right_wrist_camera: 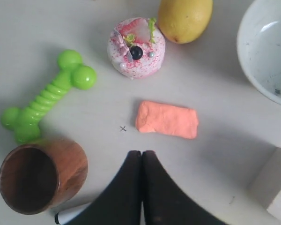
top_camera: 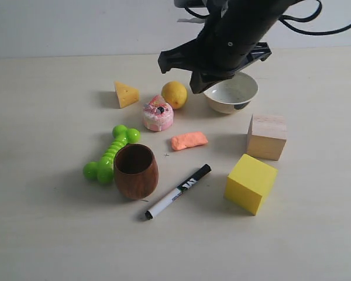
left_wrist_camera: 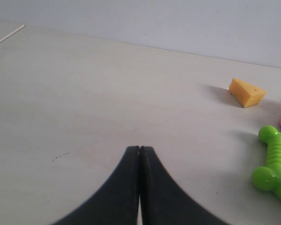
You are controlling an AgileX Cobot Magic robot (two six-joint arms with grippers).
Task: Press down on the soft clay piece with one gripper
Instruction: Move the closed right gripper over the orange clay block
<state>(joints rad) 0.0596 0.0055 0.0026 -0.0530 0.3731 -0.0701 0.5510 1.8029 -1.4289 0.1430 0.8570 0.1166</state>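
Observation:
The soft clay piece is a small salmon-orange oblong lying flat on the pale table, in the middle between the cake-like piece and the marker. In the right wrist view the clay lies a short way beyond my right gripper, which is shut with nothing in it and hangs above the table without touching the clay. The right arm hangs over the back of the scene near the bowl. My left gripper is shut and empty over bare table, far from the clay.
Around the clay stand a pink-and-white cake piece, lemon, white bowl, wooden block, yellow cube, marker, wooden cup, green bone toy and cheese wedge.

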